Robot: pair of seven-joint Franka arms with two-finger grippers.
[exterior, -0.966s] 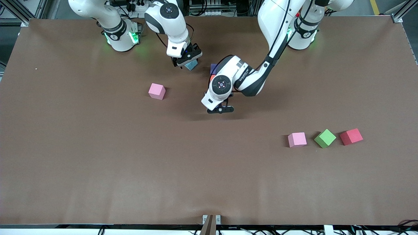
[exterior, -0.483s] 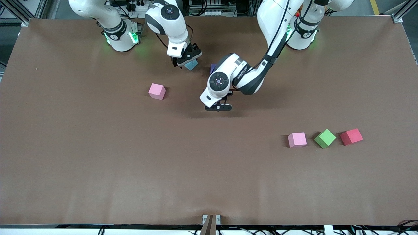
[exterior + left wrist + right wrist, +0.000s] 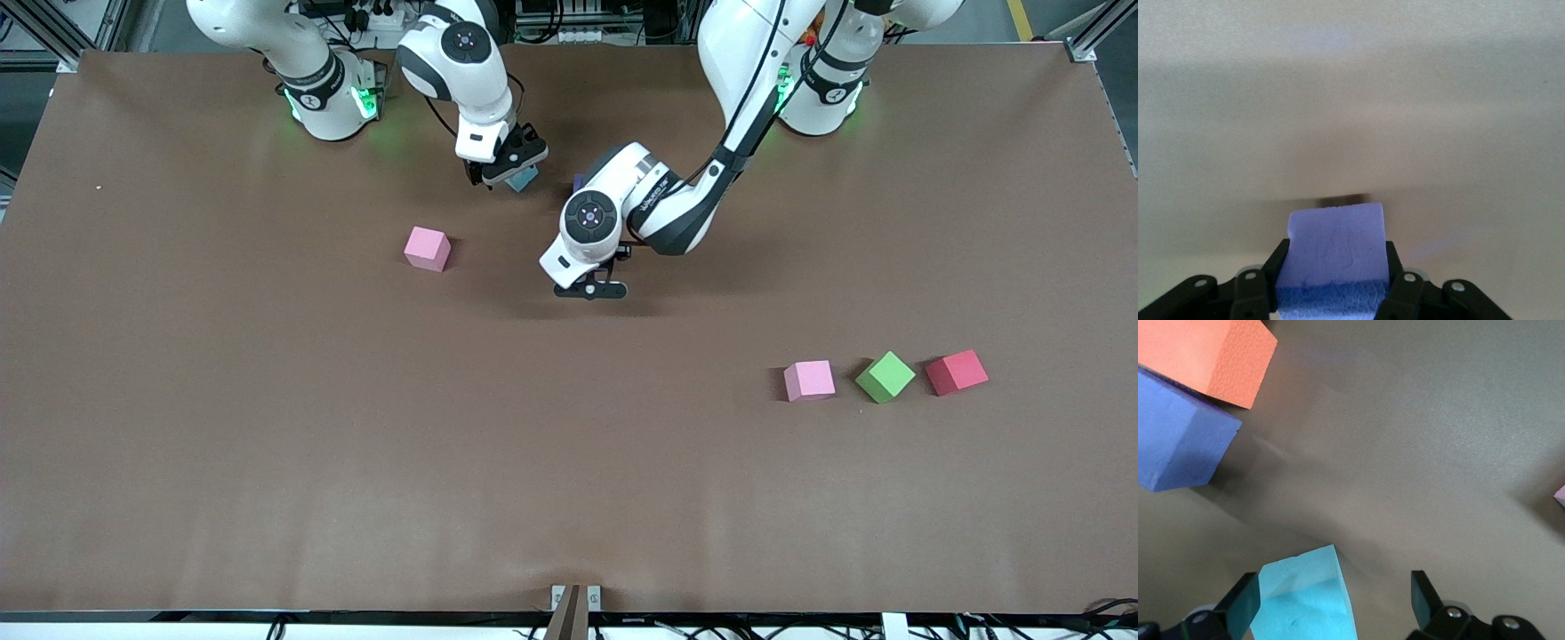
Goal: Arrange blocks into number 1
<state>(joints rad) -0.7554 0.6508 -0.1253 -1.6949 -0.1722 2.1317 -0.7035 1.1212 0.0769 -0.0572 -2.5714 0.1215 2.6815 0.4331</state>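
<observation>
Two pink blocks [image 3: 428, 248] [image 3: 809, 380], one green cube [image 3: 885, 376], one red cube [image 3: 957, 372].

Table [image 3: 267, 444]: plain matte brown. 2 pink blocks, one [image 3: 427, 248] toward right arm's end, other [image 3: 809, 380] toward left arm's end. Green cube [image 3: 885, 376], red cube [image 3: 957, 372]. Light blue block [image 3: 1305, 597], turquoise tint. Purple block [image 3: 1335, 250] lavender-blue; second purple block [image 3: 1178, 440] darker, bluish. Orange block [image 3: 1208, 357] salmon-orange. Arms white with black joints; grippers black.
</observation>
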